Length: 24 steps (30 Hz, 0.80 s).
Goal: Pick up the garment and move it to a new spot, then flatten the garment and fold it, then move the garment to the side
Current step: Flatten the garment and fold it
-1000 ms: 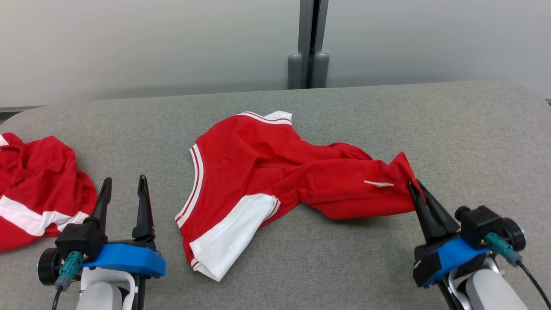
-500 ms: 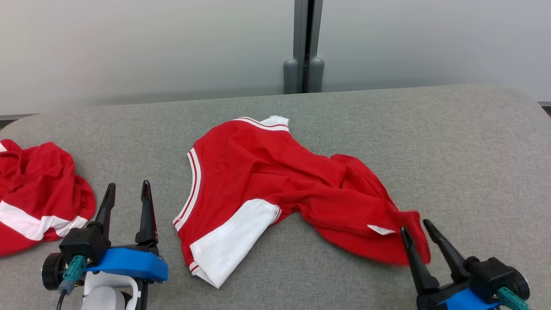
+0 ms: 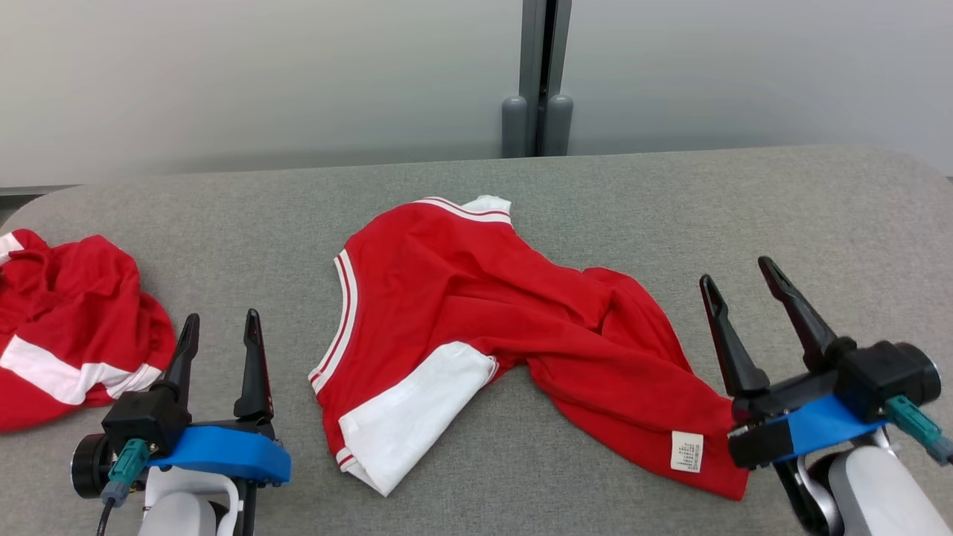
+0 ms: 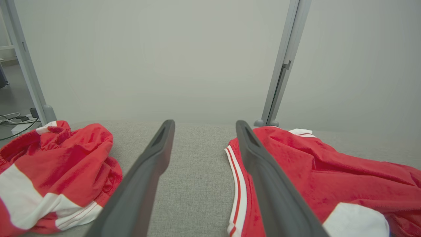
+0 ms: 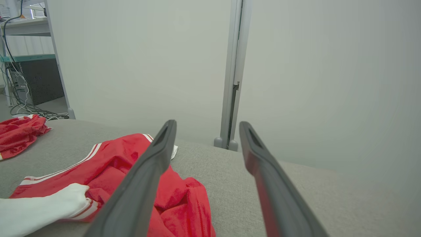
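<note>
My right gripper (image 3: 733,270) has released the hem (image 3: 715,480) it pinched a second ago and stands spread just beside it; my left gripper (image 3: 223,315) is spread too, empty. The red-and-white jersey (image 3: 476,298) lies rumpled at the centre of the table (image 3: 782,201), so relocation looks done and flattening comes next.

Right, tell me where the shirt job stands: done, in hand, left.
Done: the red garment lies centred on the table, so the move looks finished. In hand: nothing gripped; the right gripper is open beside the hem corner with the care label, the left gripper open to its left. Left: it is rumpled, so flattening, folding and moving aside remain.
</note>
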Tool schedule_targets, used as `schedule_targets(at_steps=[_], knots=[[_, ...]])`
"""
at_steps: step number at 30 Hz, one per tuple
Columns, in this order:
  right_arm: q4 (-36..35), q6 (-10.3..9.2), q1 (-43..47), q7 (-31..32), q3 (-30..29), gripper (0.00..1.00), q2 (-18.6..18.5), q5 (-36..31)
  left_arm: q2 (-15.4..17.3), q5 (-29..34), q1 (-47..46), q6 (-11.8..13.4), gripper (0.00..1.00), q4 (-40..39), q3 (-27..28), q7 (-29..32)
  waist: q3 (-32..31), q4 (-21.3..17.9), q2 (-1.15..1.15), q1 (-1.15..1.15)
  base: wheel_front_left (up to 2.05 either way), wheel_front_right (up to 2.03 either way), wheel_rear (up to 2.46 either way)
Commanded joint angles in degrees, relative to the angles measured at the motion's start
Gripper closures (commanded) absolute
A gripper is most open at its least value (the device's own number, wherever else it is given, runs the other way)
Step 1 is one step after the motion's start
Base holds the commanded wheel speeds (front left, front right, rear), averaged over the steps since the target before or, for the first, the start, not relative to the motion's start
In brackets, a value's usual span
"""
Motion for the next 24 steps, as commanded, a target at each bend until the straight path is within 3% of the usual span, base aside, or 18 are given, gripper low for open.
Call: schedule_targets(at_steps=[1,9,24], knots=[[2.15,0.01,-3.13,-0.21,0.57,0.0,-0.94,-0.85,0.15,0.09,-1.01,-0.11,0.0,0.1,0.06,-0.15,0.29,0.51,0.0,0.0,0.0,0.0,0.0],[14.96,0.01,-14.52,1.08,3.91,0.0,-3.0,-0.6,0.02,-0.17,-1.74,-0.12,0.0,0.11,-0.56,-0.15,1.42,2.55,0.0,0.0,0.0,0.0,0.0],[37.17,0.01,-27.36,14.08,17.03,0.0,-7.23,4.8,-0.76,-1.32,-4.4,-0.13,0.0,0.63,-2.3,-0.15,4.51,7.55,0.0,0.0,0.0,0.0,0.0]])
